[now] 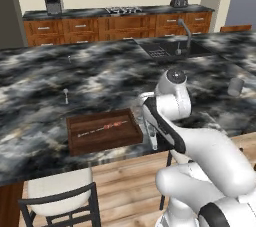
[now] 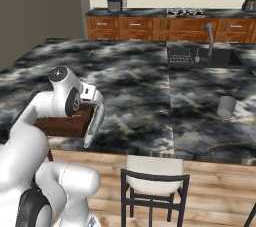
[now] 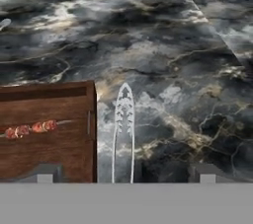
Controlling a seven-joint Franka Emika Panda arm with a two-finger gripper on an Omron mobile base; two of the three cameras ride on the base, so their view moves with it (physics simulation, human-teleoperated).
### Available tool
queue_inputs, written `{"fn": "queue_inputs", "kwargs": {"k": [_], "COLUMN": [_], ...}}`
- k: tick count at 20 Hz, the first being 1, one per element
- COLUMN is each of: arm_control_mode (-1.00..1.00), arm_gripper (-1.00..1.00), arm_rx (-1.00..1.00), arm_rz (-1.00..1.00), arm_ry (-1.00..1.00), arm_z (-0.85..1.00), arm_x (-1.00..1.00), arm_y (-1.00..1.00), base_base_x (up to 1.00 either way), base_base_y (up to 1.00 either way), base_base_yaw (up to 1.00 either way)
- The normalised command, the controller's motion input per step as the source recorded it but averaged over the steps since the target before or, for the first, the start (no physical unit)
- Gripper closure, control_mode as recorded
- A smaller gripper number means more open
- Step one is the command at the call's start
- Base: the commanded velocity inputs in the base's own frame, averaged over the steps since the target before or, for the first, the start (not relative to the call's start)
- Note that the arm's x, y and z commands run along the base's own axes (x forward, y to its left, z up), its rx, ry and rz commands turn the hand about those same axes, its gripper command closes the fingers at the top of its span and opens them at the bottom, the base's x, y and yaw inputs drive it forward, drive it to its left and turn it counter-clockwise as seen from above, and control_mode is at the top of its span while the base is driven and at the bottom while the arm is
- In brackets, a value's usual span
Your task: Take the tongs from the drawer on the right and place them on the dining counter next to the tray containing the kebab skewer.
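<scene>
The silver tongs (image 3: 123, 129) lie flat on the black marbled dining counter (image 3: 173, 70), just right of the dark-brown wooden tray (image 3: 92, 119). They run parallel to the tray's side. The kebab skewer (image 3: 32, 129) rests in the tray with reddish pieces on it. My gripper (image 3: 126, 176) hovers over the handle end of the tongs, open, its fingertips (image 3: 44, 174) wide apart and touching nothing. In the left base view the tongs (image 1: 151, 133) show by my wrist, right of the tray (image 1: 100, 146) and skewer (image 1: 102, 128). The right base view shows the tongs (image 2: 94, 123) near the counter's front edge.
White-seated stools (image 1: 57, 186) (image 2: 152, 171) stand under the counter's front edge. A grey cup (image 2: 226, 106) sits to the right on the counter (image 2: 140, 96). A sink with faucet (image 1: 172, 48) lies at the far side. A small silver spoon-like utensil lies behind the tray, toward its left end.
</scene>
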Motion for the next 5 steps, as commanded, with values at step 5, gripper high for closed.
{"fn": "queue_inputs", "kwargs": {"k": [5], "arm_control_mode": [-1.00], "arm_gripper": [-1.00], "arm_rx": [0.06], "arm_rz": [0.00], "arm_ry": [-0.37], "arm_z": [0.41], "arm_x": [-0.50], "arm_y": [0.00], "base_base_x": [0.00], "base_base_y": [0.00], "base_base_yaw": [0.00]}}
